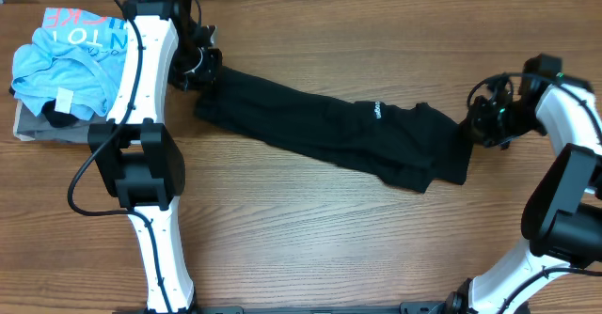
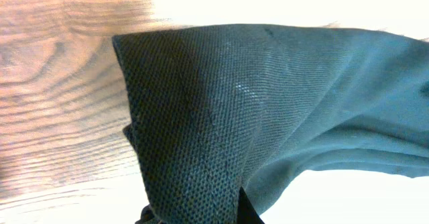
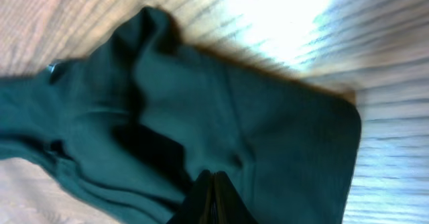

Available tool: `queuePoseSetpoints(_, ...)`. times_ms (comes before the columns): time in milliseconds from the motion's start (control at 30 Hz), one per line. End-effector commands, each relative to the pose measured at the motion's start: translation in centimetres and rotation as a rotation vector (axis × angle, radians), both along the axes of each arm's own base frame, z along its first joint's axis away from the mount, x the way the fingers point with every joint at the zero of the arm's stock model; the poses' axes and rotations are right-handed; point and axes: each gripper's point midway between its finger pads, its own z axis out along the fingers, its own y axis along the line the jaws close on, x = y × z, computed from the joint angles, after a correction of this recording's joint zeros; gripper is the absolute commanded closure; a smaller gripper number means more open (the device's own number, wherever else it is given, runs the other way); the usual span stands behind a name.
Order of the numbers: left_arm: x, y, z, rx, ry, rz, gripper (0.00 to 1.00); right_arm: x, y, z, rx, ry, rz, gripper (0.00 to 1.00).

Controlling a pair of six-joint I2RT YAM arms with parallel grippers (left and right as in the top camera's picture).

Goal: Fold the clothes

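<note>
A small white label [image 1: 375, 110] on the clothes [image 1: 310, 126] is illegible.

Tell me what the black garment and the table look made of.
Black garment: soft knit fabric, matte; the left wrist view shows a fine mesh-like texture. Table: wood or wood-look laminate; brown grain lines, glare suggests a smooth finish.

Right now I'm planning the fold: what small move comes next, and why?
Probably lower the right gripper and grasp the right end: only the left gripper pinches an end of the black garment, which lies bunched and narrow on the table.
</note>
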Motion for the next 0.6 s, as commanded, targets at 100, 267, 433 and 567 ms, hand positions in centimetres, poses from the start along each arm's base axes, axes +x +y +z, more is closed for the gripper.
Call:
queuePoseSetpoints(100, 0.4, -0.4, 1.3, 0.008, -0.038, -0.026, 0.96, -1.9, 1.3, -2.9, 0.061, 0.034, -0.052, 0.96)
queuePoseSetpoints(267, -0.1, -1.1, 2.5, -0.022, -0.027, -0.028, 0.96, -3.3, 1.3, -5.3, 0.046, 0.063, -0.09, 0.96)
queuePoseSetpoints(433, -1.1, -3.4, 3.8, -0.033, -0.014, -0.076, 0.96, -4.2, 1.4, -6.4, 0.036, 0.088, -0.107, 0.96)
queuePoseSetpoints(567, -1.6, -7.3, 4.0, -0.074, -0.018, -0.149, 0.96, -4.3, 1.4, -6.4, 0.036, 0.089, -0.107, 0.96)
